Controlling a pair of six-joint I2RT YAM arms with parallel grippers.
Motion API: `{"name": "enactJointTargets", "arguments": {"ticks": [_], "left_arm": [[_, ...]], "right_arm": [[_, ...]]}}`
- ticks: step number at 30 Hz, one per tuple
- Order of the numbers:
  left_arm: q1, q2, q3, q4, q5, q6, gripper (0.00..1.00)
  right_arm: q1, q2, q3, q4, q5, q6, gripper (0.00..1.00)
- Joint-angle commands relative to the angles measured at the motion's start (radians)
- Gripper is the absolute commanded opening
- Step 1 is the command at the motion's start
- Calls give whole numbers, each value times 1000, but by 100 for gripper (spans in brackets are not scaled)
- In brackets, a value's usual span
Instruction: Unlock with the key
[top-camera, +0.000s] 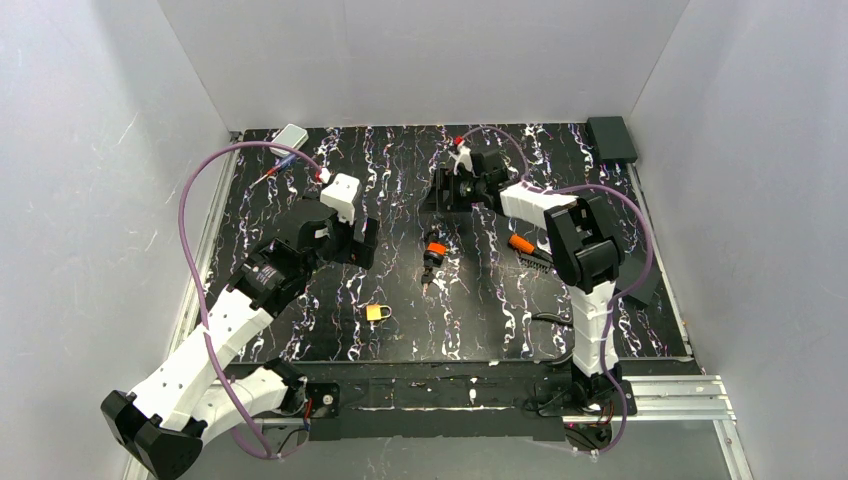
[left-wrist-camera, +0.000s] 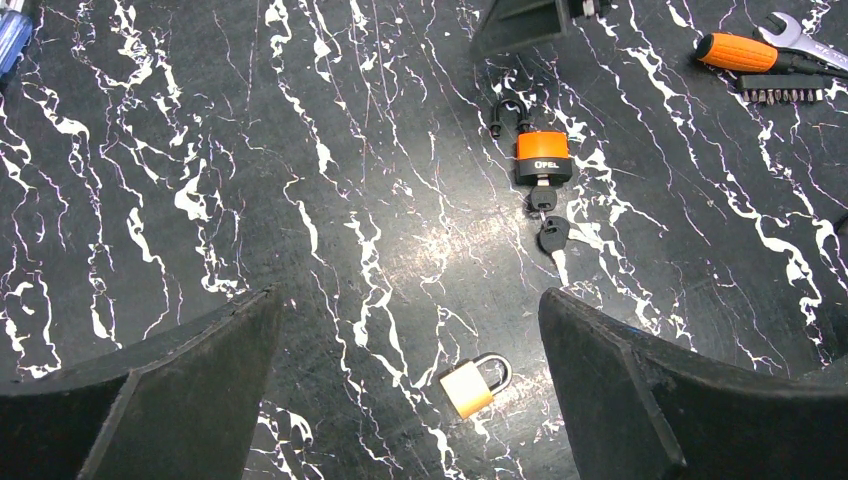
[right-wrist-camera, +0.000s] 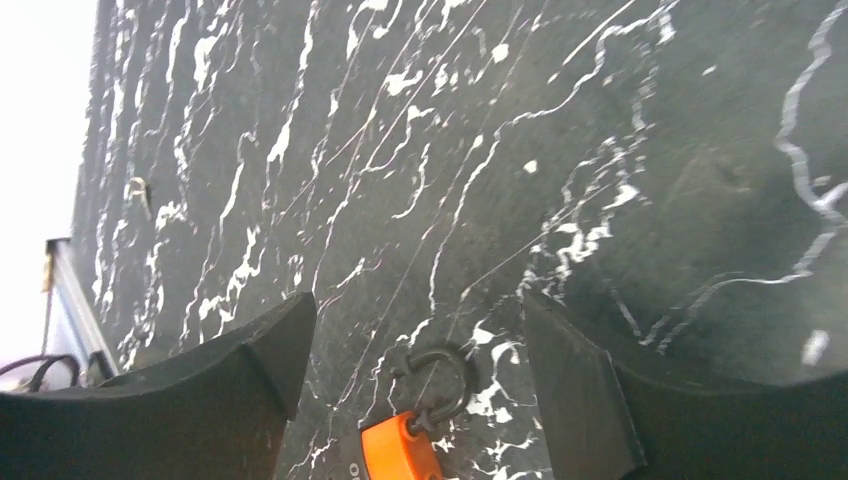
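Left wrist view shows the key (left-wrist-camera: 541, 200) a little right of the centre of the frame. It is a small dark piece on the black marbled table (left-wrist-camera: 200, 150), and its blade sits in the underside of the orange padlock (left-wrist-camera: 543, 158). A second dark key (left-wrist-camera: 553, 236) lies just below it. Padlock and key make one line that runs almost straight up and down in this frame, with the shackle (left-wrist-camera: 510, 105) toward the top edge and the key head toward the bottom edge. The left gripper (left-wrist-camera: 408, 300) hangs above the table with its jaws wide apart and nothing between them. The key is up and to the right of this gap, clearly apart from it. In the right wrist view only the shackle and the orange top of the padlock appear, at the bottom edge. They lie between the fingers of the right gripper (right-wrist-camera: 418, 300), which is also spread wide and empty, and the key is outside that frame. I judge that the right arm is a little nearer to the lock body, at the shackle end. The left arm faces the key head, so the turning looks easier from there. The small yellow padlock (left-wrist-camera: 472, 385) lies low in the left wrist frame, well apart from the key.
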Motion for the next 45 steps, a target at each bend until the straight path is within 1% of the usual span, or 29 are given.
{"name": "enactJointTargets", "arguments": {"ticks": [1,4,7,11,12,17,20,23,26,35,40,45], "left_arm": [[5,-2,-9,3,-22,9,98],[5,-6,-9,5,-31,10,98],[5,-11,-10,5,-40,11,98],[4,-17,-11,7,-44,13,98],[5,-23,-14,9,-56,12,98],[5,-44,-22,21,-83,12,98],[5,-54,-25,25,-98,11,98],[5,-60,-23,18,-111,12,98],[5,-70,-24,18,-115,13,98],[5,-92,-25,19,-122,15,98],[5,-97,-27,20,-129,16,98],[5,-97,-28,20,-130,17,98]], "right_arm": [[-8,-23,112,-215,151,-116,85],[1,-97,64,-201,218,-113,94],[25,-210,-23,-164,300,-113,98],[73,-381,-142,-121,410,-135,98],[122,-470,-199,-121,505,-161,98],[220,-642,-290,-127,655,-198,98],[243,-762,-374,-81,671,-188,98],[253,-900,-481,-28,659,-171,98],[254,-1045,-597,2,684,-143,98],[254,-1358,-806,-25,800,-28,98],[254,-1486,-905,-22,843,26,98],[254,-1534,-939,-37,843,50,98]]}}
